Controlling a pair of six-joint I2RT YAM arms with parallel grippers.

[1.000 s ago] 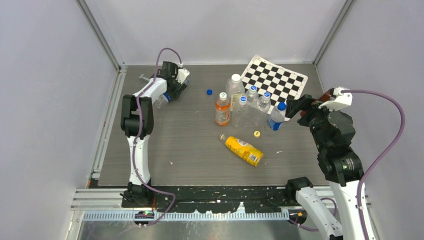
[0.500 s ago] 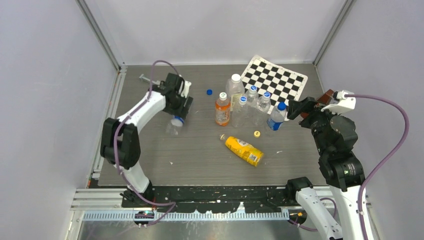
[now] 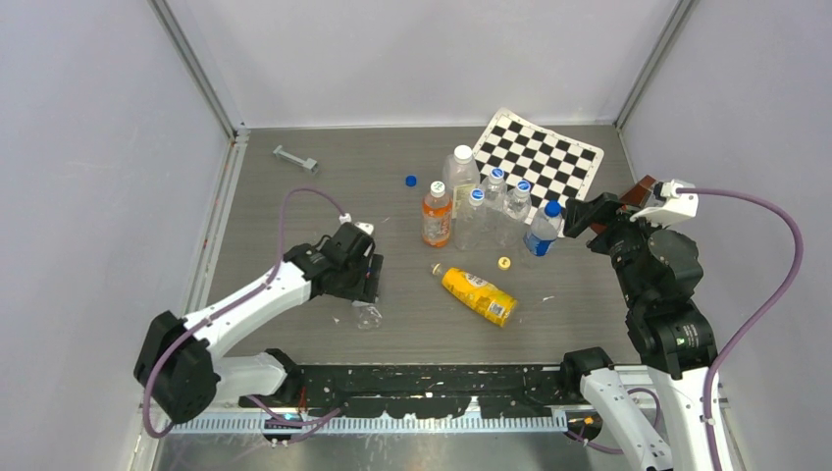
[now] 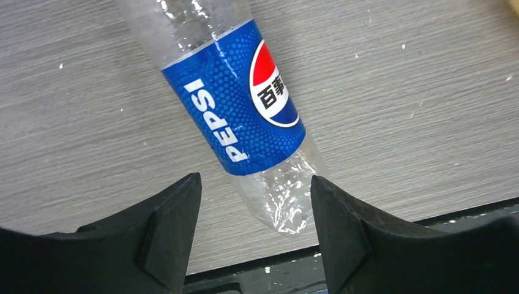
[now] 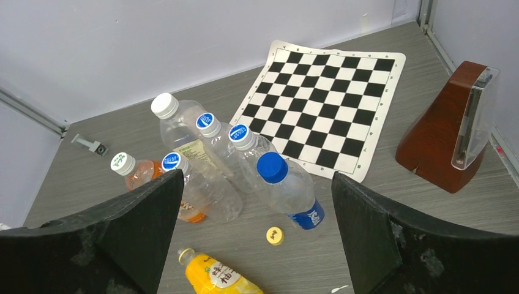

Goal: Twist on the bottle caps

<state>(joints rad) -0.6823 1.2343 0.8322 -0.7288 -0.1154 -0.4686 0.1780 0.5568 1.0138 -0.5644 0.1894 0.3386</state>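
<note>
The clear Pepsi bottle (image 4: 238,104) with a blue label lies uncapped on the table near the front edge, also in the top view (image 3: 367,314). My left gripper (image 4: 254,184) is open, its fingers standing either side of the bottle's base without gripping it; it shows in the top view (image 3: 363,285). The yellow juice bottle (image 3: 479,294) lies on its side, uncapped. The yellow cap (image 3: 504,262) lies just beyond it, and shows in the right wrist view (image 5: 275,234). The blue cap (image 3: 410,181) lies further back. My right gripper (image 3: 581,211) is open and empty, raised at the right.
Several capped bottles (image 3: 491,206) stand in a group mid-table, among them an orange-drink bottle (image 3: 437,214) and a blue-capped Pepsi bottle (image 3: 543,228). A checkerboard mat (image 3: 538,155) lies behind. A brown metronome (image 5: 440,135) stands far right. A grey metal piece (image 3: 294,157) lies back left.
My left arm has swung from the back left to the front of the table, and the Pepsi bottle has come with it. The right arm has barely moved.
</note>
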